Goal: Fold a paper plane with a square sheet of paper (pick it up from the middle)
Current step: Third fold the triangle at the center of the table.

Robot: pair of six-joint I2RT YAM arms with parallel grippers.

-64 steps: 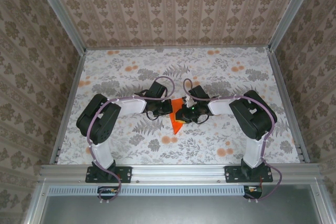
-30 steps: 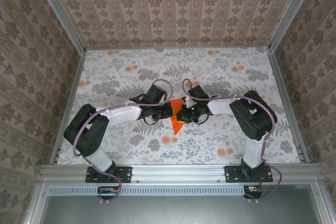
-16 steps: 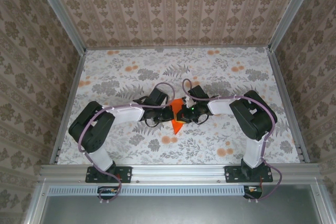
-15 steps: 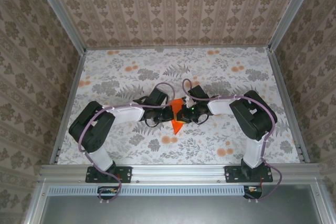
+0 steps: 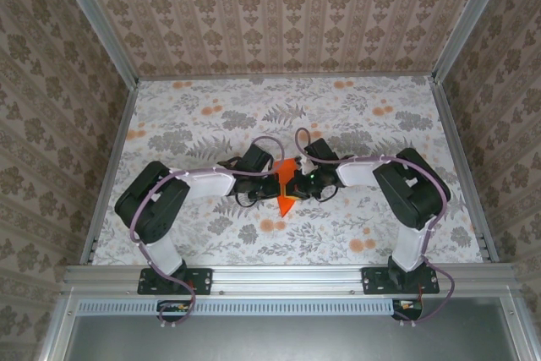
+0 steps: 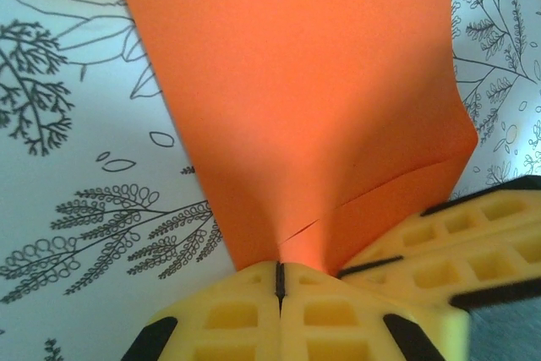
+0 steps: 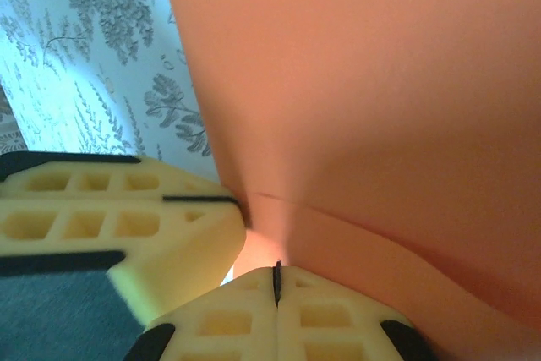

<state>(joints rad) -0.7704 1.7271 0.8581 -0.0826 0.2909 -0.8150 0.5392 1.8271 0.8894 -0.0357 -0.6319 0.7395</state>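
The left end effector (image 6: 279, 272) has its yellow fingers pressed together on an edge of the orange paper sheet (image 6: 304, 82). The right end effector (image 7: 276, 272) is clamped on the same sheet just beside it, almost tip to tip.

With two grips so close on thin paper, a pull apart or a twist out of step would likely tear it or drag a crooked crease. A weak pinch could let the sheet slip, and the fingers might knock together.

The sheet, creased to a point toward the arm bases, sits between them at the middle of the floral surface (image 5: 211, 124). I cannot tell if it is lifted clear.

Count: two arms, two end effectors, one paper sheet.
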